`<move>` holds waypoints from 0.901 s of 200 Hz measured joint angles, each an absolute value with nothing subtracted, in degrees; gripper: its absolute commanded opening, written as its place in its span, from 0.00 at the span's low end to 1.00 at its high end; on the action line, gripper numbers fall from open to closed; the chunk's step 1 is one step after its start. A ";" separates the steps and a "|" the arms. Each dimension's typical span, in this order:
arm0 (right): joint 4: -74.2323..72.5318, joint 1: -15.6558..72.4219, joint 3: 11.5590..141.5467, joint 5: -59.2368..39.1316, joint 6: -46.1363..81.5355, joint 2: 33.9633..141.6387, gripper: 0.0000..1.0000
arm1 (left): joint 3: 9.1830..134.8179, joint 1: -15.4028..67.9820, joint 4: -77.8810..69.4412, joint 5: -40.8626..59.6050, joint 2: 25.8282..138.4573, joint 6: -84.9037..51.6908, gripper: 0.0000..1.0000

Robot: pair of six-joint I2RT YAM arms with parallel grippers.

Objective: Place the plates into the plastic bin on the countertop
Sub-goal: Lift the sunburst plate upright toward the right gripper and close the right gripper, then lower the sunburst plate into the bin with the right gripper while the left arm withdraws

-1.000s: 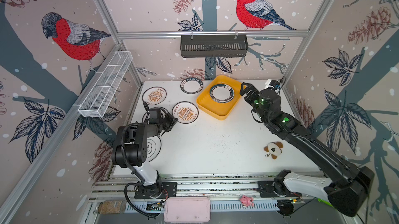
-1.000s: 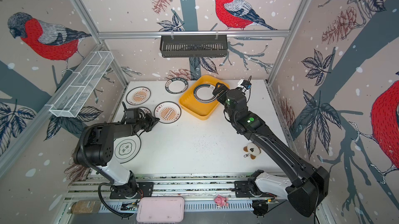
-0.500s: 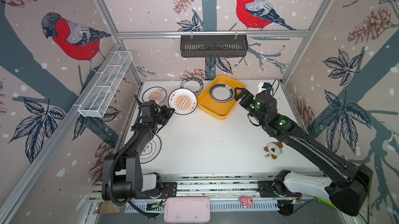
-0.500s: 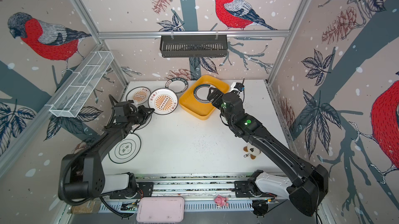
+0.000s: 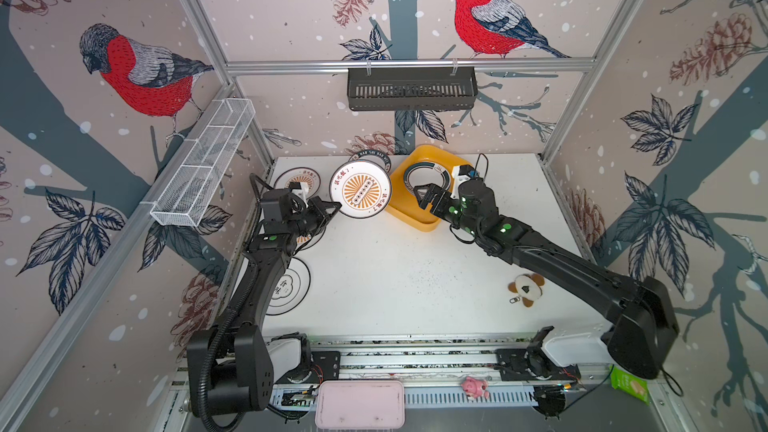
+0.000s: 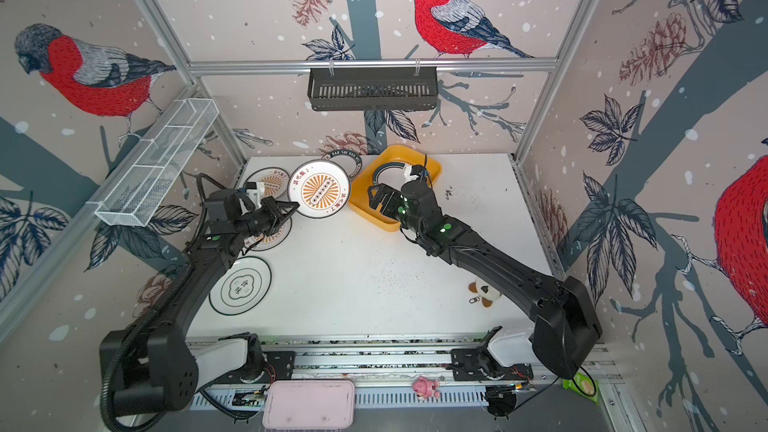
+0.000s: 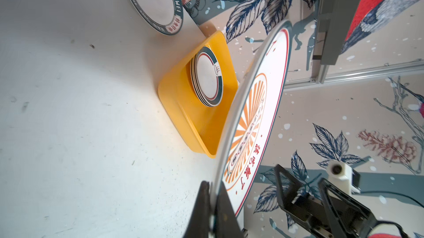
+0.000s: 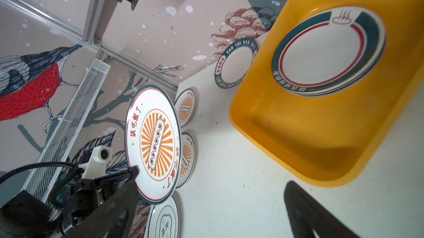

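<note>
My left gripper (image 5: 332, 207) (image 7: 213, 202) is shut on the rim of an orange sunburst plate (image 5: 360, 188) (image 8: 153, 143), held tilted in the air just left of the yellow plastic bin (image 5: 415, 217) (image 7: 174, 101). A stack of green-rimmed plates (image 8: 325, 53) (image 7: 207, 76) lies in the bin. My right gripper (image 5: 428, 197) (image 8: 211, 214) hangs open over the bin's near end, holding nothing. On the white countertop (image 5: 395, 276) lie a green-lettered plate (image 5: 374, 156), two sunburst plates (image 5: 297, 178) (image 5: 307, 238) and a black-ringed plate (image 5: 291, 288).
A black slotted basket (image 5: 411, 89) hangs on the back wall and a white wire basket (image 5: 203, 172) on the left wall. A small plush keychain (image 5: 525, 289) lies at the right of the countertop. A pink tray (image 5: 359, 409) sits below the front rail.
The left gripper has lifted the sunburst plate off the countertop and brought it up toward the bin. The right gripper has moved left and nearer, from the bin's right side to the bin's near end.
</note>
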State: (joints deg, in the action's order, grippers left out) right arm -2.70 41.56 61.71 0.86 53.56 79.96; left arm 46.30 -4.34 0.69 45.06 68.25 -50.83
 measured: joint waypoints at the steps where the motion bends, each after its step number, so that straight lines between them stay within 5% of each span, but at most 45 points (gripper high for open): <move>1: -2.81 41.58 61.80 0.60 53.56 80.20 0.99 | 46.30 -4.34 0.69 45.15 68.25 -50.83 0.00; 78: -6.13 42.57 65.93 -6.13 52.69 87.94 0.79 | 46.78 -0.69 -0.16 50.61 68.14 -52.75 0.00; 144: -7.62 42.28 66.52 -7.64 53.98 89.56 0.25 | 47.77 0.45 -0.86 51.09 69.17 -53.15 0.00; 180: -8.80 41.58 66.52 -9.15 55.02 89.58 0.04 | 48.88 0.99 -0.56 50.50 70.08 -53.15 0.03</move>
